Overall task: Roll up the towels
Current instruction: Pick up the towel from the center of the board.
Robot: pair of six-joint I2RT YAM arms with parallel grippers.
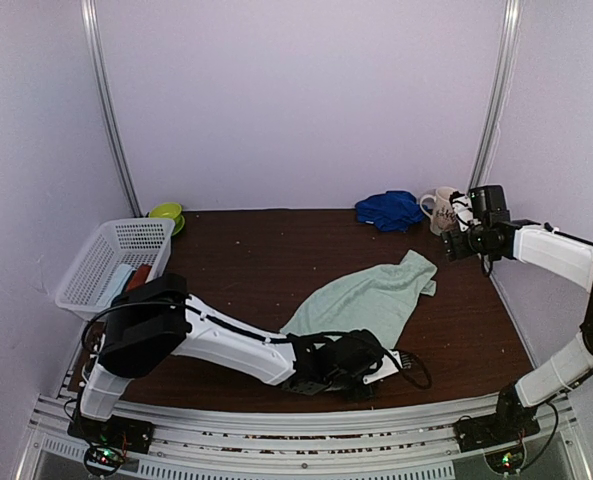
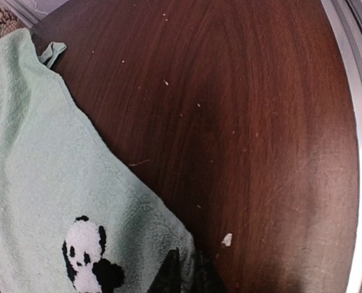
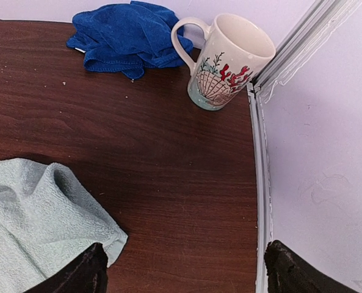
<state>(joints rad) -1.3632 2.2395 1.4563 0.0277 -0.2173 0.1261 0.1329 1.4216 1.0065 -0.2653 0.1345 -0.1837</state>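
The mint-green towel (image 1: 371, 298) lies spread out in the middle of the table, and a panda patch (image 2: 86, 253) shows on it in the left wrist view. My left gripper (image 1: 381, 355) is low at the towel's near right corner. Its dark fingers (image 2: 168, 274) are pinched together on a fold of that corner (image 2: 185, 274). The blue towel (image 1: 389, 210) sits crumpled at the back of the table, also seen as a blue towel heap (image 3: 123, 36) from the right wrist. My right gripper (image 1: 466, 238) hovers open (image 3: 184, 271) above the green towel's far corner (image 3: 52, 213), with nothing between its fingers.
A white patterned mug (image 3: 226, 61) stands right of the blue towel, against the back right rail. At the left edge is a white basket (image 1: 111, 262) with items inside. A green bowl (image 1: 166, 213) sits behind it. The metal rail (image 3: 260, 183) borders the table on the right.
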